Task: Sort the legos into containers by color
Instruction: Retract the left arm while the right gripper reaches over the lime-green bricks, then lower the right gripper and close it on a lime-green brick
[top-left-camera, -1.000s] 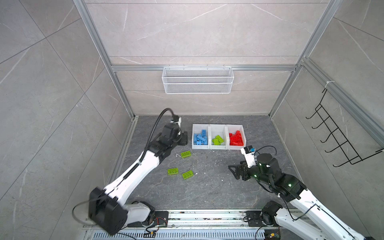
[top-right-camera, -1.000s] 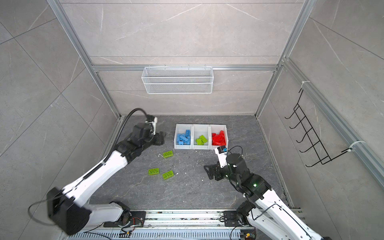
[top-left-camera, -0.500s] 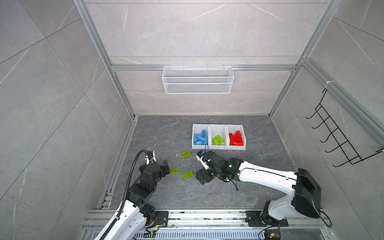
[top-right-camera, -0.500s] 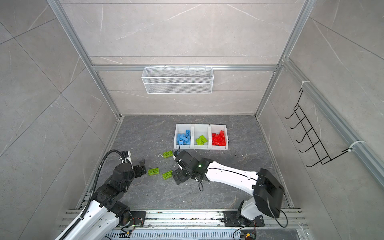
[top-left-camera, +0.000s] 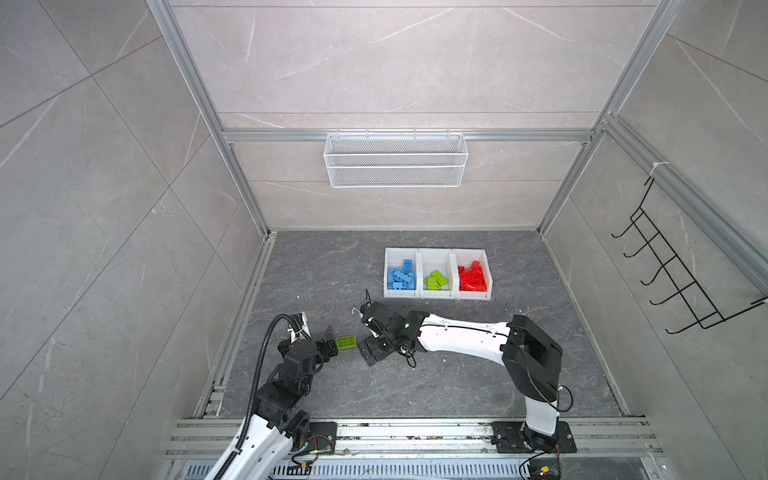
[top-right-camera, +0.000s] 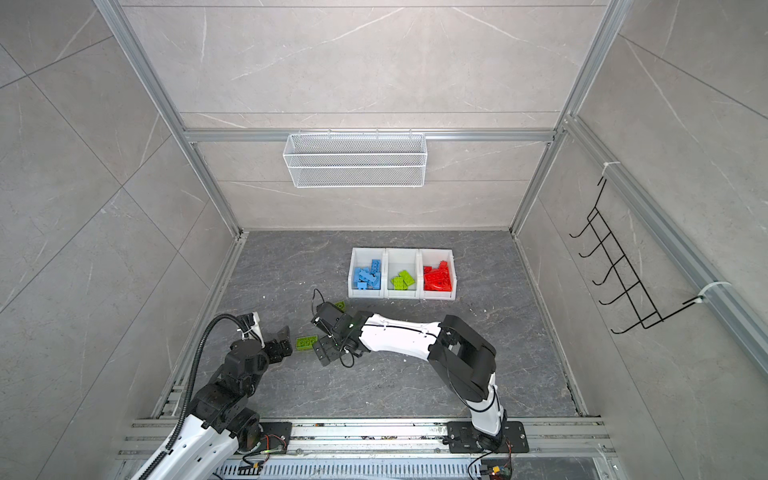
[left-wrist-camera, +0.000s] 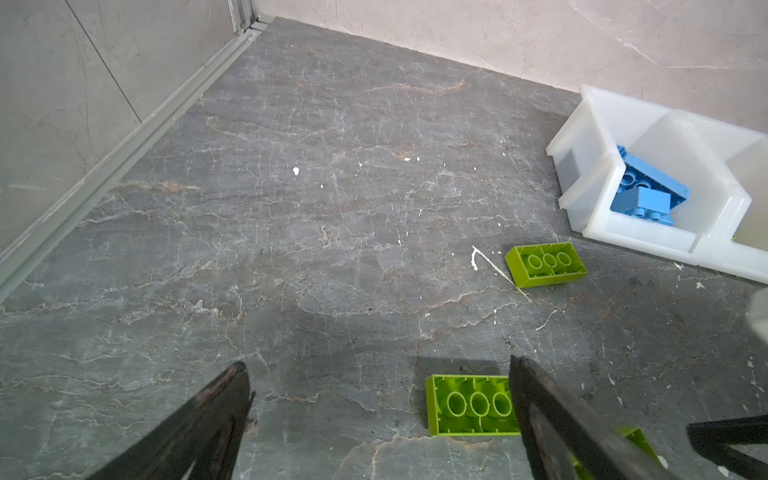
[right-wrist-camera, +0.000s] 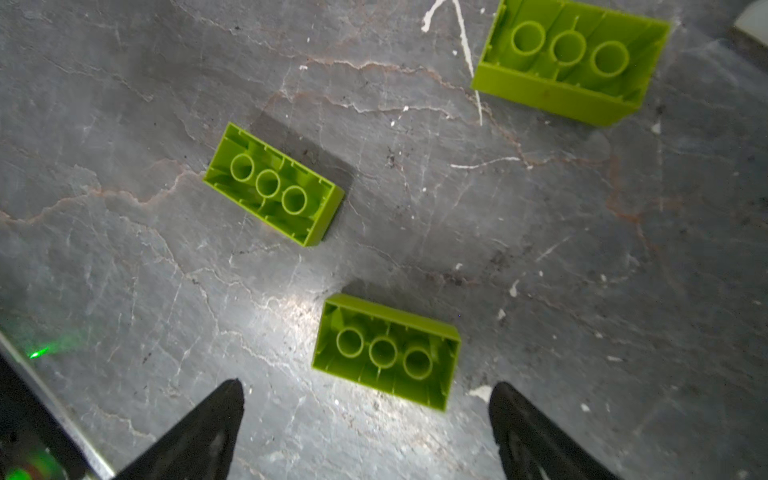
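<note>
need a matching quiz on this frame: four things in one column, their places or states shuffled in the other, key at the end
Column 1
1. blue legos
2. red legos
3. loose green legos
4. wire basket

Column 2
A. hung on the back wall
B. in the bin at the right end of the row, as both top views show it
C. on the floor, hollow side up
D. in the bin at the left end of the row

Pairs: 1-D, 2-B, 3-C, 4-A
</note>
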